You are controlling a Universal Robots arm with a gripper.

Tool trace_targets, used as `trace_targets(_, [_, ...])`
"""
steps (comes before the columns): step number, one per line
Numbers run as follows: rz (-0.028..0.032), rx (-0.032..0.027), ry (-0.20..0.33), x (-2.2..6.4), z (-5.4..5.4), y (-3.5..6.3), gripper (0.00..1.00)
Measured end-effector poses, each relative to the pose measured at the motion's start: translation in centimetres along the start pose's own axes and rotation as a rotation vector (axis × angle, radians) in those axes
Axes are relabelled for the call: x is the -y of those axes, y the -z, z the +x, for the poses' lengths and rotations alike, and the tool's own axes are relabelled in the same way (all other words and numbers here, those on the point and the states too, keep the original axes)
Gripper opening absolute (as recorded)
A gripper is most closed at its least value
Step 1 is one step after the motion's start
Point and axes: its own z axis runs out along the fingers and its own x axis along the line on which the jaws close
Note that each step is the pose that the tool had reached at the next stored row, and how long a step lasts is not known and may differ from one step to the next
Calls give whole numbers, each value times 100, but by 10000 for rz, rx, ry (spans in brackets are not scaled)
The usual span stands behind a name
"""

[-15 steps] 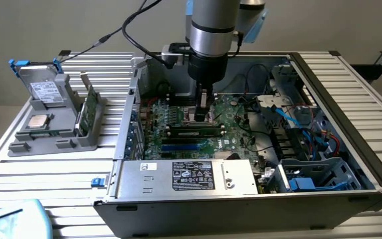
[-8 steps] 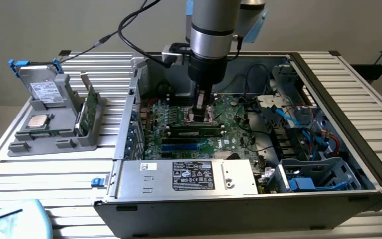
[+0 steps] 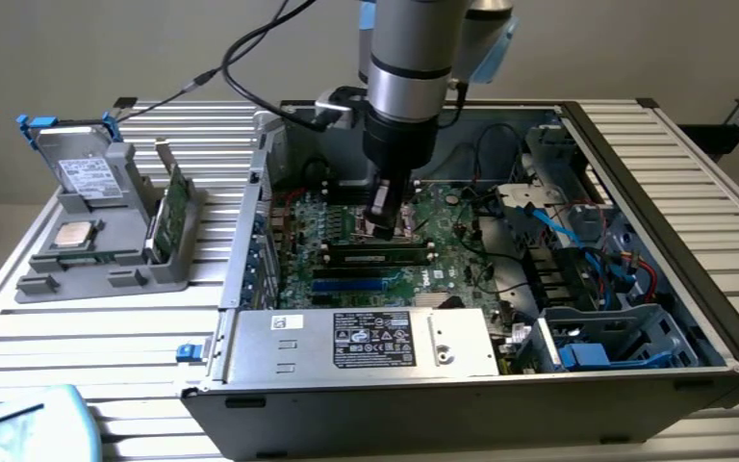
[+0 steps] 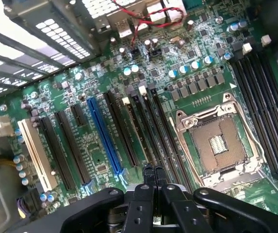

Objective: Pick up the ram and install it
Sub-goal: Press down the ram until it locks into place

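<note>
Slatted table (image 3: 113, 337) carries open computer case (image 3: 677, 279) and grey tray (image 3: 100, 260)

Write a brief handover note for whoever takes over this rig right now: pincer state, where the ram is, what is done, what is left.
Pincer: shut, holding nothing, tips low over the motherboard slots inside the case.
Ram: lying along a slot, close beside the pincer tips.
Done: ram set in a slot.
Left: cannot tell whether it is fully latched; check that.
</note>
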Motion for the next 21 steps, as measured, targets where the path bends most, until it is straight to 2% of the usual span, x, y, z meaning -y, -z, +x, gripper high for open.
trace_targets(21, [-216,162,-3677,2,-3,-41,13])
